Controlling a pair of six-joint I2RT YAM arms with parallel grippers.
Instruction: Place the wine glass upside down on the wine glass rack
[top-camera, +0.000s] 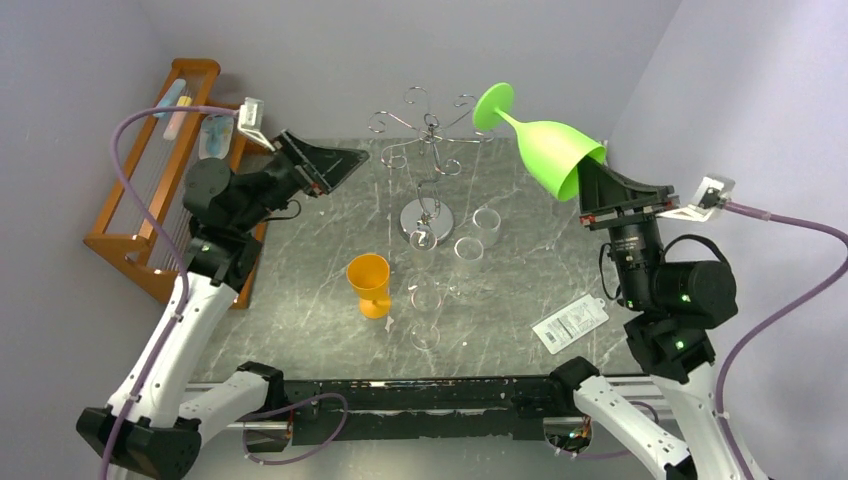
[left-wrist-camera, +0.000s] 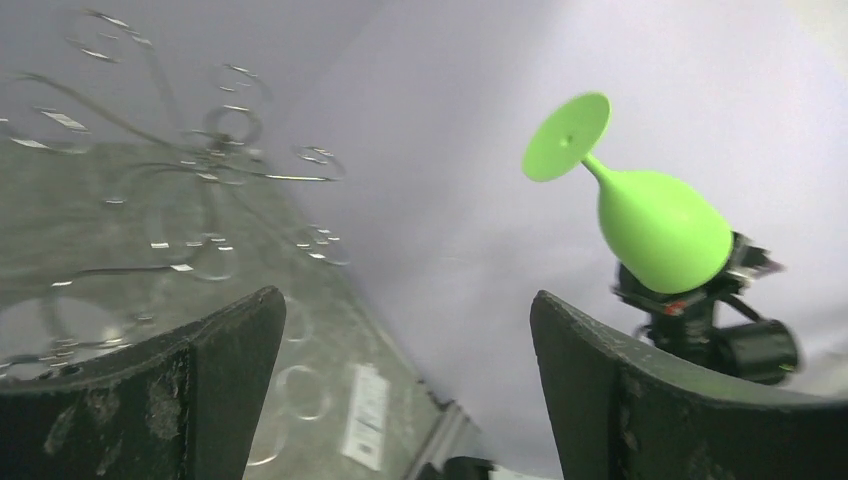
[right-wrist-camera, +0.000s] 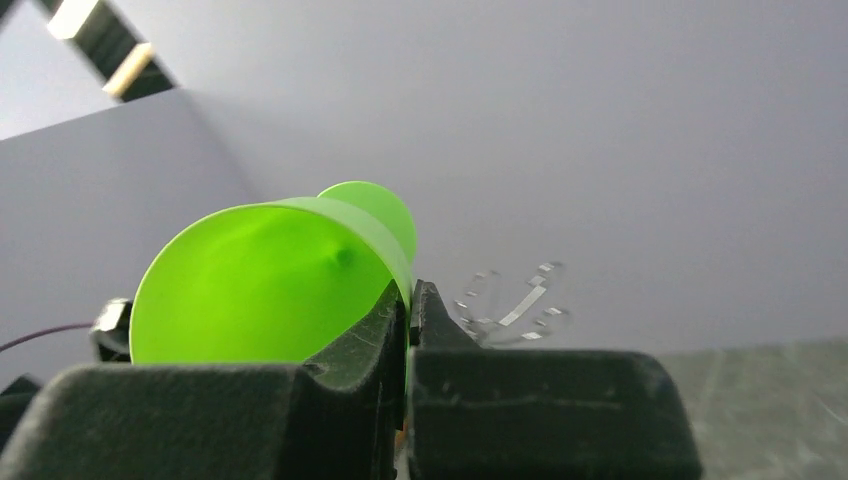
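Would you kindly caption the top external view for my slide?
Right gripper holds the green wine glass by its rim near the wire rack.

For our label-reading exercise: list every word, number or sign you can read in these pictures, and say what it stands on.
No text can be read.
The white packet: dark print, too small to read in the top view, blurred in the left wrist view.
The green wine glass: no marking shows.

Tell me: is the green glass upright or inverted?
Inverted but tilted: the wine glass has foot up, rim down, pinched by the right gripper.
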